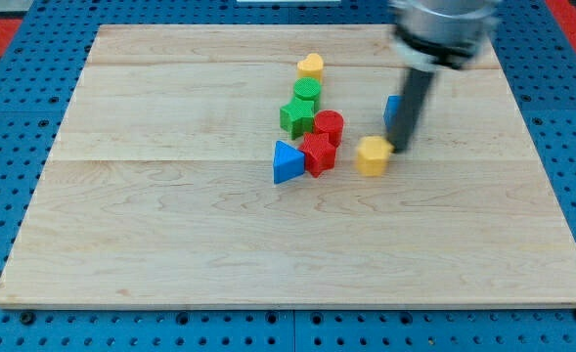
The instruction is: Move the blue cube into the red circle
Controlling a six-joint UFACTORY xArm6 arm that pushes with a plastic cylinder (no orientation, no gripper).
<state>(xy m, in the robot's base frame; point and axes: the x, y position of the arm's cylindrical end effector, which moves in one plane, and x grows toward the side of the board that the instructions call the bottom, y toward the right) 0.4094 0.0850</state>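
The bench (pixel 170 235) is a pale wooden board made of long planks joined side by side, its grain running from the view's left to the view's right. It lies on a blue perforated panel (pixel 4 196) studded with regular holes; at the view's top corners a red perforated surface (pixel 4 29) shows behind it. Nothing more of the room can be seen.

The blocks are small, matte and ribbed, like printed plastic. Near the board's middle sits a tight cluster: a green star (pixel 296 115), with a green cylinder (pixel 308 92) just beside it at 1 o'clock and a yellow heart (pixel 311 66) farther on at 12 o'clock. A red cylinder (pixel 329 126) stands at 4 o'clock from the star, touching a red star-like block (pixel 318 154) below it. A blue triangular block (pixel 288 162) lies just beside that one at 8 o'clock.

At 3 o'clock from the cluster, a yellow hexagonal block (pixel 373 154) sits apart. The arm has no jaws to open or close: it ends in a dark straight rod beneath a blurred grey housing (pixel 442 29). My tip (pixel 402 149) rests just beside the yellow hexagonal block, at its 2 o'clock. The blue cube (pixel 392 109) stands directly behind the rod, at 11 o'clock from my tip, mostly hidden; whether they touch cannot be told.
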